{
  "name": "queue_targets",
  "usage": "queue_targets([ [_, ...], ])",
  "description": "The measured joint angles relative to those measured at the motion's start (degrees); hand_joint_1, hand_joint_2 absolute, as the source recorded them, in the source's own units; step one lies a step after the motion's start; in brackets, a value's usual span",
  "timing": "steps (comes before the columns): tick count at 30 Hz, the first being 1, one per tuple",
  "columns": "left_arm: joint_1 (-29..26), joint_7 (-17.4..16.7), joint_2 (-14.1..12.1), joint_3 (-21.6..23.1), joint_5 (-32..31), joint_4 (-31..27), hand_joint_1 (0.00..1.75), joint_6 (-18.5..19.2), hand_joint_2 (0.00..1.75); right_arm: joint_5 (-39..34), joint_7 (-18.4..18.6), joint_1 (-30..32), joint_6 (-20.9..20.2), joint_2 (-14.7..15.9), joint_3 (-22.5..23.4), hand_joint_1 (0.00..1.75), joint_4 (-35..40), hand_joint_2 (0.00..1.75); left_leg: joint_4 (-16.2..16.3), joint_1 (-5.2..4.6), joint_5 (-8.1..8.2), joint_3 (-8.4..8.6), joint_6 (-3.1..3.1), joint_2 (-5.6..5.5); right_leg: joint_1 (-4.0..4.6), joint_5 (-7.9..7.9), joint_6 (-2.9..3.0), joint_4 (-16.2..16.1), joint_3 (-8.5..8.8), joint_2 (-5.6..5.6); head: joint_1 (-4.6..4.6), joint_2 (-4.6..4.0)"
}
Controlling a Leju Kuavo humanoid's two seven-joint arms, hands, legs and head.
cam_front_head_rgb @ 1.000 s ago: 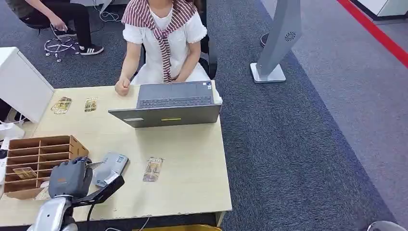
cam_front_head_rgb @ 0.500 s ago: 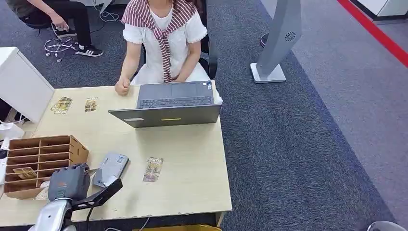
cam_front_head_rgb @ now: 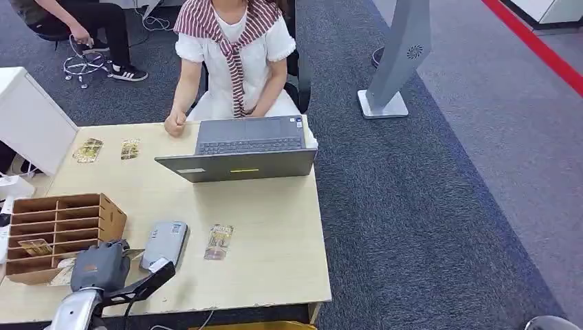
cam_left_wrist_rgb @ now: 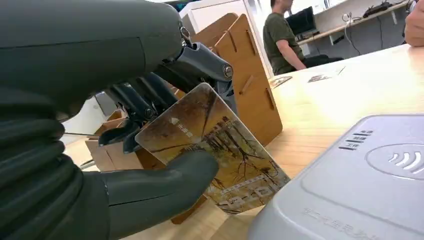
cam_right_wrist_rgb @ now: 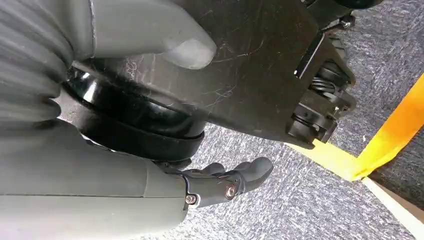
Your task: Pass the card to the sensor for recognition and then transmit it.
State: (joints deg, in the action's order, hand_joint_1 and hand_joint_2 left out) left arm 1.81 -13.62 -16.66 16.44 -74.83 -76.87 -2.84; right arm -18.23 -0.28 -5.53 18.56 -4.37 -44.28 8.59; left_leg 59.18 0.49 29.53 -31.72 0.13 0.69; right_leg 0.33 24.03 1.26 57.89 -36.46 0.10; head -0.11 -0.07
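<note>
Left wrist view has my left hand (cam_left_wrist_rgb: 150,150) pinching the brown printed plastic card (cam_left_wrist_rgb: 215,150) between thumb and fingers — tilted, one corner just beside the grey flat card sensor (cam_left_wrist_rgb: 360,185), ready, I judge, for reading.

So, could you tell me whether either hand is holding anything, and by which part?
The left hand pinches the card by one end, between thumb and fingers, beside the sensor. The right hand holds nothing.
</note>
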Motion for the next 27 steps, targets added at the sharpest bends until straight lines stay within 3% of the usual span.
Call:
queue_targets([
  [3, 0.0, 0.0, 0.0, 0.0, -1.0, 0.0, 1.75, -1.8, 1.75, -0.1, 0.0, 0.0, 0.0, 0.0, 0.0, 0.00, 0.0, 1.75, 0.0, 0.00, 0.00, 0.01, 0.00, 0.00, 0.00, 0.00, 0.00, 0.0, -0.01, 0.00, 0.00, -0.02],
  [7, 1.0, 1.1, 0.3, 0.0, -3.6, -2.6, 1.75, -10.4, 1.75, -0.2, -0.3, 0.0, 0.0, 0.0, 0.0, 0.00, 0.0, 1.75, 0.0, 0.00, -0.01, 0.01, 0.00, -0.02, 0.00, -0.01, 0.00, 0.0, -0.01, -0.01, 0.00, 0.00],
  [9, 2.0, 1.3, 0.3, 0.0, -4.0, -3.9, 1.75, -11.9, 1.75, -0.3, -0.3, 0.0, 0.0, 0.0, 0.0, 0.00, 0.0, 1.75, 0.0, 0.00, -0.01, 0.00, 0.00, -0.02, 0.00, -0.01, 0.00, 0.0, 0.01, -0.01, 0.02, -0.02],
  [27, 2.6, 1.6, 0.4, 0.0, -4.2, -6.6, 1.75, -12.2, 1.75, -0.3, -0.4, 0.0, 0.0, 0.0, 0.0, 0.00, 0.0, 1.75, 0.0, 0.00, -0.01, 0.02, 0.00, 0.00, 0.00, -0.03, 0.02, 0.0, -0.01, 0.02, 0.00, 0.00],
])
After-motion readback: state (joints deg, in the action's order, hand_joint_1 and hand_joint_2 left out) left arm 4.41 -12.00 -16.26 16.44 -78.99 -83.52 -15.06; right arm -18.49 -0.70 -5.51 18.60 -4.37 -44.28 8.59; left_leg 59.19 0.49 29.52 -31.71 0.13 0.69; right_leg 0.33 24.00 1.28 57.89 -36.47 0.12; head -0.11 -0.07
